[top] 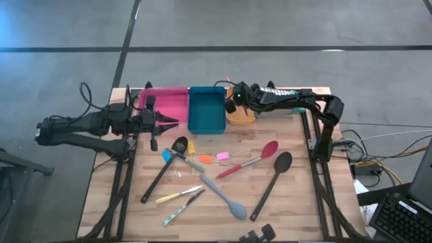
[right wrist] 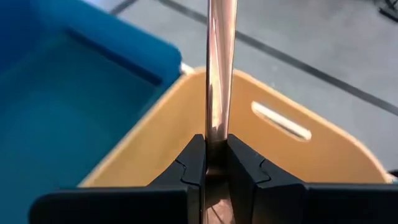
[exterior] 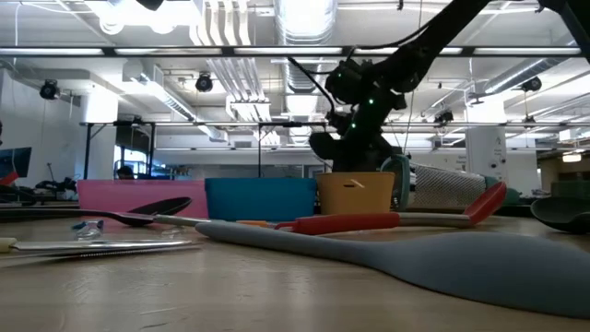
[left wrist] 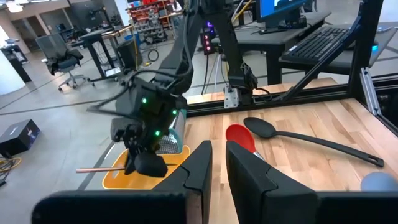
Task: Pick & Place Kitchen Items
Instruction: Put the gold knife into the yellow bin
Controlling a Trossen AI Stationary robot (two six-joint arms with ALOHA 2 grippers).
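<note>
One copper rod (right wrist: 221, 68) clamped in right gripper (right wrist: 216, 163), over orange tray (right wrist: 311, 162).

The table (top: 297, 202) is showing pale wooden planks with a matt grain. The orange tray (right wrist: 311, 155), teal tray (top: 206, 111) and pink tray (top: 169, 104) are looking like smooth matt plastic. A thin copper-coloured rod (right wrist: 221, 68) is gleaming like polished metal between matt black fingers (right wrist: 193, 162). The grey spoon (exterior: 442, 254) is appearing soft and matt, the red-headed spatula (top: 268, 150) slightly glossy, the black spoon (left wrist: 261, 127) dull.
</note>
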